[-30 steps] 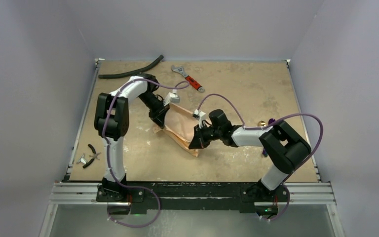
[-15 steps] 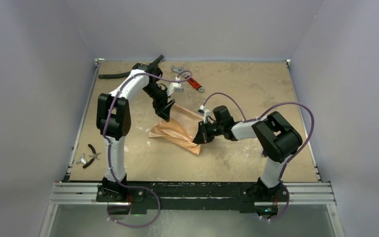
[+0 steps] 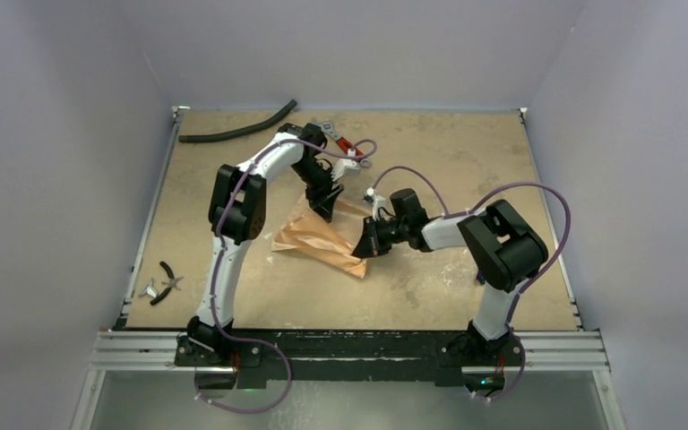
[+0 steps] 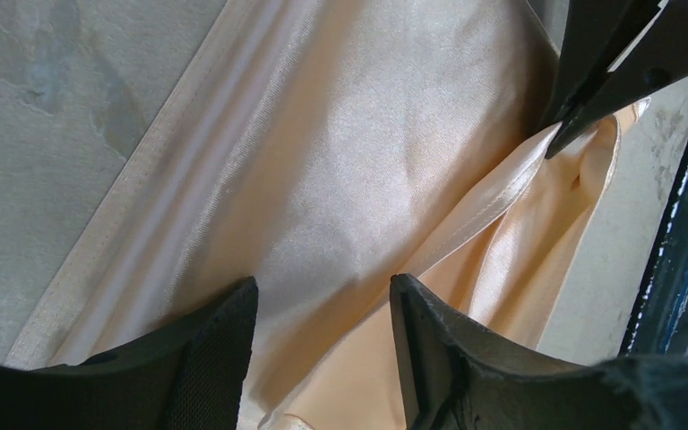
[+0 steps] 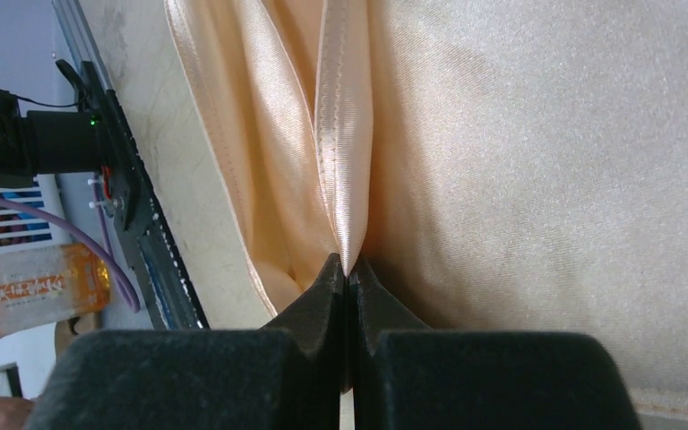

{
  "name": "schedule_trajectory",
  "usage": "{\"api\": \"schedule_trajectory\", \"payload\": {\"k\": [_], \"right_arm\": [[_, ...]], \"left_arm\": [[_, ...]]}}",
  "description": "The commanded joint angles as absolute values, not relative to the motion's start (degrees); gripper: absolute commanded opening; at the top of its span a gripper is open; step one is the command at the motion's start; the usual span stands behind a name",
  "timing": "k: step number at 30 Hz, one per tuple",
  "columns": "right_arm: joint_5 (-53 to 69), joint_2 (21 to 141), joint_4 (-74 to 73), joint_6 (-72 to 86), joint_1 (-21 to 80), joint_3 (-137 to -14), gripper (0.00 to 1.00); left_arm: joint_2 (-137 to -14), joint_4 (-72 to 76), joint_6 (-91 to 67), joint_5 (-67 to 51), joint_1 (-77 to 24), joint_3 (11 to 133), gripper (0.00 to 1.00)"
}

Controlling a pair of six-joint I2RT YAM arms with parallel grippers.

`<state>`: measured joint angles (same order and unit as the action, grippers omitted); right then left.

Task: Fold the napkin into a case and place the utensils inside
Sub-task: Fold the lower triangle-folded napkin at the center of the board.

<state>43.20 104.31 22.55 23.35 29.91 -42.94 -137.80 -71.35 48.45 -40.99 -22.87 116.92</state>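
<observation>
- One peach napkin (image 3: 315,240) is lying rumpled in the middle of the table (image 3: 466,170), its long axis running left to right and slanting nearer at the right end.
- Right gripper (image 5: 348,269) is pinching a raised hem fold at that right end, jaws pressed together on the cloth.
- Left gripper (image 4: 322,300) is hovering over the napkin's far edge, jaws parted, holding nothing.

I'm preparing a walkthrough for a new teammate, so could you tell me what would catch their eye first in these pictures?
The peach napkin lies crumpled in the middle of the overhead view. The right gripper is shut on a fold of its hem, while the left gripper hangs open over the cloth. A black hose lies at the far left.
</observation>
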Motion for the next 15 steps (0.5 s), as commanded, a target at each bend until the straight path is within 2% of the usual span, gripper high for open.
{"api": "schedule_trajectory", "payload": {"k": [1,6,10,15], "right_arm": [[44.75,104.35,21.89,23.39,29.08,-44.3,0.0],[46.08,104.72,22.42,24.46,28.11,-45.22,0.0],[46.47,105.25,22.24,25.1,27.11,-46.23,0.0],[43.12,107.65,20.0,25.0,26.26,-47.34,0.0]], "left_arm": [[-137.66,-69.47,47.3,-39.16,-22.5,117.13,0.54],[-139.08,-72.72,48.95,-40.06,-22.09,117.07,0.51],[-140.79,-76.48,50.91,-39.61,-22.15,117.32,0.43],[-138.78,-75.13,51.85,-39.2,-22.15,114.23,0.42]]}}
